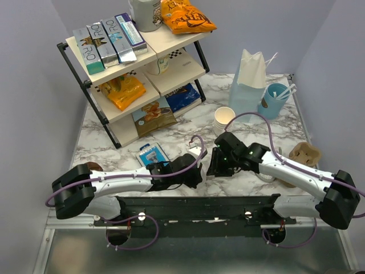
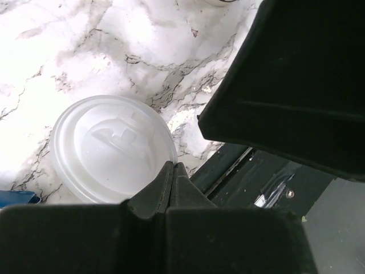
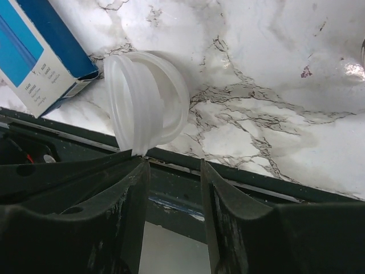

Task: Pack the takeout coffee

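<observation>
Jaws of the left gripper [image 2: 172, 173] are pressed together, their black wedge tips pinching the rim of a translucent white plastic lid [image 2: 111, 145], a smooth round disc with a raised moulded shape on its face. Over on the right gripper [image 3: 174, 165] the jaws stand partly open and hold nothing; the lid's stepped edge tilts up just at the tip of one matte black finger [image 3: 128, 194]. Underneath is the glossy white marble table [image 2: 68, 51] with grey veins, and a blue cardboard box [image 3: 34, 51] lies just beside the lid. The takeout coffee [image 1: 266, 174] I can barely make out: what seems its pale round top peeks from under the right forearm, near a brown moulded pulp cup carrier [image 1: 305, 154].
</observation>
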Robot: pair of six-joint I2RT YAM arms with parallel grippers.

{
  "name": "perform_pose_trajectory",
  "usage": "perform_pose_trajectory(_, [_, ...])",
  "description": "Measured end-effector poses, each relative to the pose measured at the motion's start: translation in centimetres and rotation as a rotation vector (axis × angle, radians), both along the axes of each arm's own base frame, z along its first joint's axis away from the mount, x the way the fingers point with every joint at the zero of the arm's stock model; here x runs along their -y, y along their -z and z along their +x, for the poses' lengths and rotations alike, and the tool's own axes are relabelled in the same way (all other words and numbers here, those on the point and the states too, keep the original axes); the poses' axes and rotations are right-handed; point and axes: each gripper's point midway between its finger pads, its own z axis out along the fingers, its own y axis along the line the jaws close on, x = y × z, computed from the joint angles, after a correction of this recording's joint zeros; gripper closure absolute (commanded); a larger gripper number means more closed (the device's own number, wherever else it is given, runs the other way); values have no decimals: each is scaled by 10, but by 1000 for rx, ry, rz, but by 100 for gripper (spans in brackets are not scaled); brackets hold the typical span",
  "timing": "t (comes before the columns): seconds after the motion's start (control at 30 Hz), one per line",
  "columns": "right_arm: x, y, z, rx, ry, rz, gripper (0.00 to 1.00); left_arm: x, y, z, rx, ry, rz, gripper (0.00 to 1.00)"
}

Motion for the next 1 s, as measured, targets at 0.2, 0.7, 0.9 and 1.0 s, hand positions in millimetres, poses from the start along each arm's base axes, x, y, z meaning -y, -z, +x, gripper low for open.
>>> perform_pose_trajectory(0.2, [-12,2,6,10,-13,34,52,-2,1,-4,-16,20,-16,100])
perform_pose_trajectory(0.7, [-27,14,8,-28,-34,53,58,-9,-6,-4,-3,18,-37,100])
perform_pose_trajectory(0.9, [-23,33,-2,-90,-30,33,62,-11,-6,-3,-3,5,-44,100])
perform_pose_trajectory(1.0, [-14,46,-13,-134,-24,6,62,-9,-9,0,2,-12,-60,100])
